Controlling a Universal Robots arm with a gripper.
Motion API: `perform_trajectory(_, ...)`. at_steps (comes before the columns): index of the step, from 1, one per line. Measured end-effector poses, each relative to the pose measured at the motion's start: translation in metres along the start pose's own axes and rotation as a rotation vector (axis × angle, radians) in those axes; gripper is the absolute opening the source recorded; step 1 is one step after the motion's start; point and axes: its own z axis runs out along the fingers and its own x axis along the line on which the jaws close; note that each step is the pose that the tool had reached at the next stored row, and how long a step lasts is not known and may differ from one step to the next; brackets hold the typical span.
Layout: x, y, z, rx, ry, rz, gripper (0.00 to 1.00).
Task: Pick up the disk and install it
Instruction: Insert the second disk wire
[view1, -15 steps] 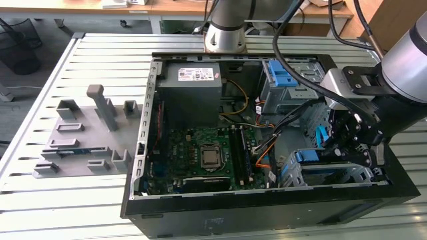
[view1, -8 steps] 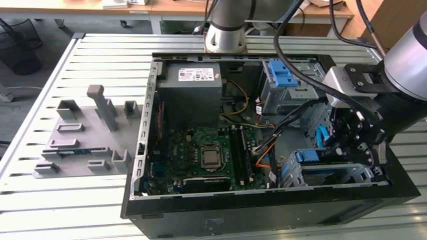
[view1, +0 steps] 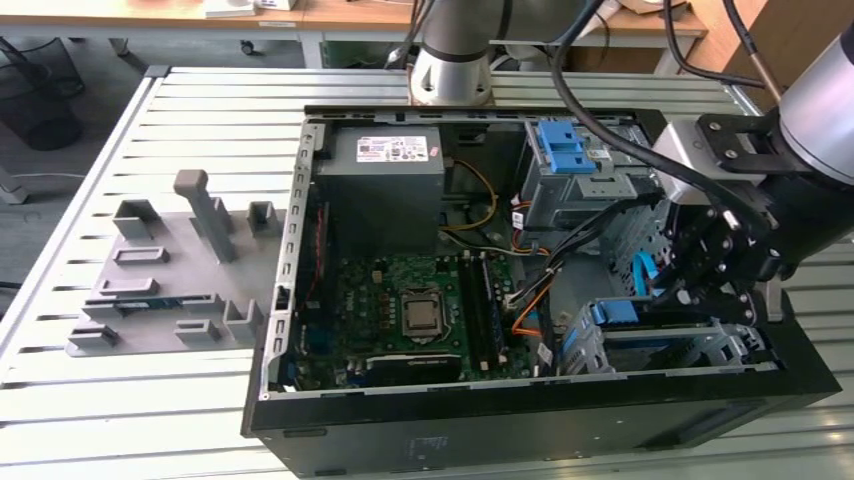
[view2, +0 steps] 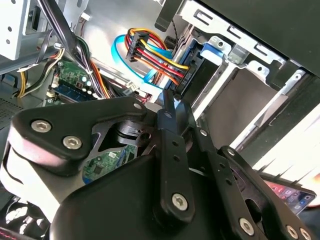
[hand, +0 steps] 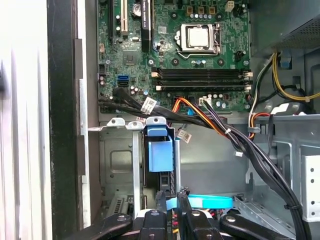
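The disk (view1: 625, 312) sits in the lower drive cage (view1: 727, 345) of the open computer case, at the exterior view's right. Only the end of its blue carrier shows, in the first wrist view (hand: 160, 150) and the second wrist view (view2: 212, 50). My gripper (view1: 701, 275) hangs just above that cage. In the first wrist view the gripper (hand: 170, 196) is a short way from the carrier's end, beside a light-blue flat cable (hand: 210, 202). In the second wrist view the gripper (view2: 170, 102) is close to a black connector with red, yellow and orange wires (view2: 182, 80).
The case holds a green motherboard (view1: 400, 300), a grey power-supply box (view1: 387, 170) and an upper bay with a blue latch (view1: 567, 150). Black cable bundles (hand: 240, 145) cross near the cage. A grey fixture with slots (view1: 174, 270) lies on the slatted table at the exterior view's left.
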Motion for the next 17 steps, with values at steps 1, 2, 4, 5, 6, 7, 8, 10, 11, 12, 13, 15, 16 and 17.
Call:
perform_trajectory(1, -0.0001, 0.0000, -0.0013, 0.0000, 0.0001, 0.000, 0.23)
perform_trajectory(2, -0.0003, 0.0001, -0.0026, 0.0000, 0.0000, 0.000, 0.23)
perform_trajectory(4, -0.0005, 0.0001, -0.0049, 0.0000, 0.0000, 0.000, 0.23)
perform_trajectory(5, -0.0005, 0.0001, -0.0049, 0.0000, -0.0002, 0.000, 0.22)
perform_trajectory(6, -0.0005, 0.0001, -0.0049, 0.0000, -0.0002, 0.000, 0.16)
perform_trajectory(7, -0.0005, 0.0001, -0.0049, 0.0000, -0.0002, 0.000, 0.16)
perform_trajectory(8, -0.0005, 0.0001, -0.0050, 0.0000, -0.0002, 0.000, 0.11)
perform_trajectory(10, -0.0005, 0.0001, -0.0051, 0.0000, 0.0000, 0.000, 0.11)
perform_trajectory(11, -0.0005, 0.0001, -0.0051, 0.0000, 0.0000, 0.000, 0.11)
perform_trajectory(12, -0.0005, 0.0001, -0.0051, 0.0000, 0.0000, 0.000, 0.11)
perform_trajectory(13, -0.0005, 0.0001, -0.0051, 0.0000, 0.0000, 0.000, 0.11)
perform_trajectory(15, -0.0005, 0.0001, -0.0052, 0.0000, 0.0000, 0.000, 0.11)
perform_trajectory(16, -0.0005, 0.0001, -0.0052, 0.0000, 0.0000, 0.000, 0.11)
perform_trajectory(17, -0.0005, 0.0001, -0.0052, 0.0000, 0.0000, 0.000, 0.11)
